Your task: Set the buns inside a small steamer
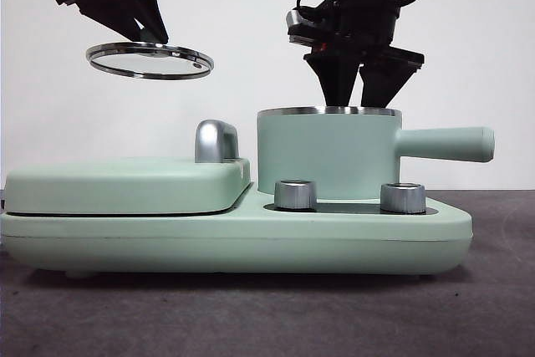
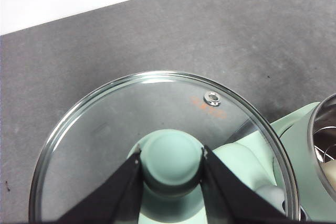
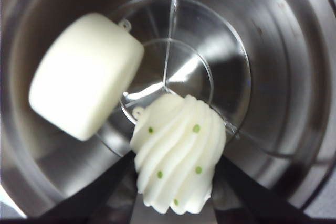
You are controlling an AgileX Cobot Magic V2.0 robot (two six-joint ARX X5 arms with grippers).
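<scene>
The small steamer is a mint green pot with a steel rim, standing uncovered on the right of the stove base. My right gripper reaches down into it from above. Inside, in the right wrist view, the smooth bun leans against the steel wall. Beside it is the ribbed bun with green dots, and my right gripper is shut on it just above the pot's floor. My left gripper is shut on the green knob of the glass lid. It holds the lid high at the left.
A flat mint green griddle cover with a chrome handle fills the left half of the stove base. Two steel knobs stand in front of the pot. The pot's straight handle points right.
</scene>
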